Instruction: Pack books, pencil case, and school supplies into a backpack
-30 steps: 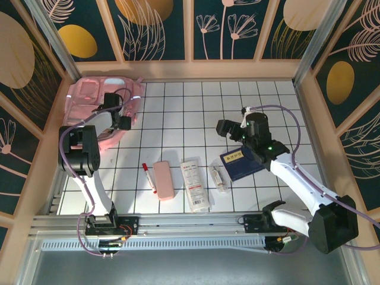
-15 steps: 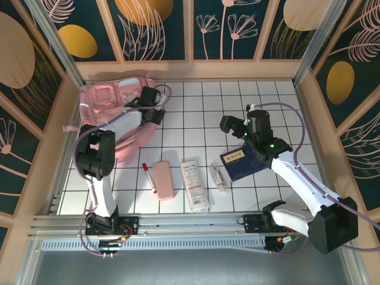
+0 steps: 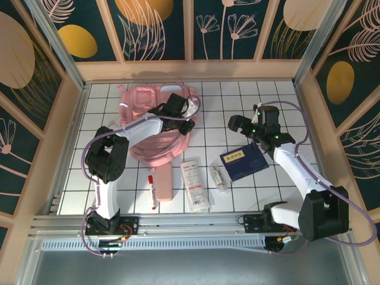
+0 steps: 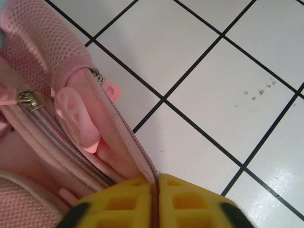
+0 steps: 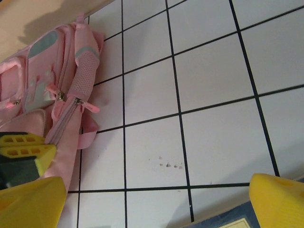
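Left gripper [image 4: 154, 199], pinched shut on backpack [image 3: 151, 116] rim, has dragged it from table [image 3: 285, 107] far-left corner to the middle, just beside pencil case [image 3: 164, 181]; right gripper [image 5: 156, 199] gapes wide near book [image 3: 243, 161]; packing can likely start

Left claw [image 4: 154, 197] clamped, right claw [image 5: 154, 199] spread.

Backpack [image 3: 140, 98] sits at the back, left of centre. Just before it runs a row, left to right: marker [image 3: 152, 189], case [image 3: 164, 183], packet [image 3: 195, 185], tube [image 3: 220, 179], book [image 3: 244, 161].
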You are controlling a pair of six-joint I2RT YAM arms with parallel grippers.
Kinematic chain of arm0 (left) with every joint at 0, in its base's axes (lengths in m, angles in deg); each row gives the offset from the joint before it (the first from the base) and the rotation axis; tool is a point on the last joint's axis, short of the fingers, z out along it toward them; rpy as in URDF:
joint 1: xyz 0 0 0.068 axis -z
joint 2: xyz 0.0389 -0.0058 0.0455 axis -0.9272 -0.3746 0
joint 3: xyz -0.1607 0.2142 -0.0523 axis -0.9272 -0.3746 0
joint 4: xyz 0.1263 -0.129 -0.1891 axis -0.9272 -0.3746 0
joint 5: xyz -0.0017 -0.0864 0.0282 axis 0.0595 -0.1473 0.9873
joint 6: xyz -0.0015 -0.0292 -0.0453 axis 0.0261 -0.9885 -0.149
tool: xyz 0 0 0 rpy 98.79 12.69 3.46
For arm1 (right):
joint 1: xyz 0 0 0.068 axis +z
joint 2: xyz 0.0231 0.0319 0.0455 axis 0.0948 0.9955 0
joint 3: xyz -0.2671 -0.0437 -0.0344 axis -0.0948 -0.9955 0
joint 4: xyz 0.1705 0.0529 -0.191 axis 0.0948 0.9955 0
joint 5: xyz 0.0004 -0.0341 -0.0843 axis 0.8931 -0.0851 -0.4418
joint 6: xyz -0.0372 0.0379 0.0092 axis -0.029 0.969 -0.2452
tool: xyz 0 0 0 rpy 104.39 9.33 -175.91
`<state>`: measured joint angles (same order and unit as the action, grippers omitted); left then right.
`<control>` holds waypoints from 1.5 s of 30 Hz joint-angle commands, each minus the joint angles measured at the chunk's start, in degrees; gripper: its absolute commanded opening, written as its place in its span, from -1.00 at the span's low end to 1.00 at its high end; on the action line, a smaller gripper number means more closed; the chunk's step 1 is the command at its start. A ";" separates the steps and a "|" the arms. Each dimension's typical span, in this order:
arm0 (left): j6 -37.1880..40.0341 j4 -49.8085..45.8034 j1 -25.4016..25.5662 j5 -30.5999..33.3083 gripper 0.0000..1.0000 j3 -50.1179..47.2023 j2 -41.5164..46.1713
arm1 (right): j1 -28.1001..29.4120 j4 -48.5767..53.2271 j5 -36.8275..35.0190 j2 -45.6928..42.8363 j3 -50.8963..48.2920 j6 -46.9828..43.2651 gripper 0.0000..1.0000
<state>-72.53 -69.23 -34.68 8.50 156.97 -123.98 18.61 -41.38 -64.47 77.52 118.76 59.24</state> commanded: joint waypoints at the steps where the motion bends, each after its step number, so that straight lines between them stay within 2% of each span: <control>1: -2.68 4.02 -0.53 1.47 -0.11 0.62 6.23 | 1.59 -4.40 1.72 3.99 0.53 -8.04 0.98; 3: -4.86 3.73 -1.12 1.92 0.31 0.75 8.12 | 4.47 -5.85 0.76 6.90 1.22 -14.26 0.99; 4: -7.00 3.66 -1.89 1.64 0.41 0.68 9.28 | 5.73 -7.94 1.06 7.93 1.04 -17.31 0.98; 6: -12.25 3.06 -4.03 0.41 0.49 0.30 11.77 | 7.67 -14.03 2.19 8.31 -1.07 -22.05 0.95; 9: -20.58 0.16 -8.75 -2.08 0.53 -1.39 16.26 | 8.16 -20.34 8.33 10.21 -1.44 -27.82 0.92; 11: -24.37 -4.68 -11.81 0.08 0.53 -2.64 18.40 | 8.37 -19.12 9.91 13.84 2.04 -32.27 0.91; 13: -26.51 -11.28 -14.22 4.71 0.61 -4.14 20.01 | 8.71 -17.87 10.22 18.02 5.16 -39.58 0.82; 17: -28.97 -18.59 -18.12 7.39 0.73 -9.61 21.40 | 8.95 -19.73 11.92 23.94 7.26 -51.46 0.71; 19: -33.55 -20.76 -20.24 8.14 0.74 -12.40 21.00 | 9.44 -18.40 12.13 27.51 10.10 -56.32 0.69; 22: -37.86 -20.31 -21.35 5.06 0.70 -15.80 20.29 | 10.60 -18.52 8.42 32.40 13.23 -63.66 0.65; 25: -40.64 -17.61 -21.28 6.69 0.74 -19.31 21.29 | 10.68 -19.02 6.52 37.65 17.06 -67.85 0.58; 29: -43.62 -16.33 -21.46 11.25 0.80 -22.37 21.22 | 10.22 -20.03 5.22 44.36 22.08 -70.76 0.52; 30: -44.57 -16.06 -21.56 11.63 0.84 -23.10 21.02 | 10.22 -20.13 4.69 45.95 23.57 -71.14 0.51; 31: -45.39 -15.45 -21.64 11.75 0.97 -23.99 21.05 | 10.25 -19.88 4.80 47.44 25.30 -71.18 0.50; 34: -47.27 -13.44 -22.78 10.67 0.97 -26.54 21.44 | 10.51 -20.47 5.20 51.31 29.29 -70.84 0.48; 36: -48.14 -11.13 -24.15 8.71 0.98 -29.14 21.71 | 11.05 -20.26 5.60 53.62 32.01 -71.52 0.35; 39: -48.60 -9.25 -25.96 6.20 0.94 -31.16 20.57 | 11.44 -16.85 6.28 57.05 36.99 -72.03 -0.03; 43: -47.87 -6.77 -26.16 5.60 0.83 -31.60 20.31 | 11.28 -12.70 7.55 58.34 39.43 -73.05 -0.89; 44: -47.83 -5.91 -26.11 4.50 0.79 -31.59 20.28 | 11.06 -11.56 8.44 57.84 39.42 -73.34 -1.00; 45: -47.91 -4.60 -26.11 3.07 0.73 -31.69 20.12 | 10.73 -10.16 9.76 57.09 39.13 -73.72 -1.00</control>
<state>-119.59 -76.49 -60.25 13.77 126.37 -103.24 29.43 -55.81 -57.73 135.29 156.28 -12.91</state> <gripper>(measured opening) 0.877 0.052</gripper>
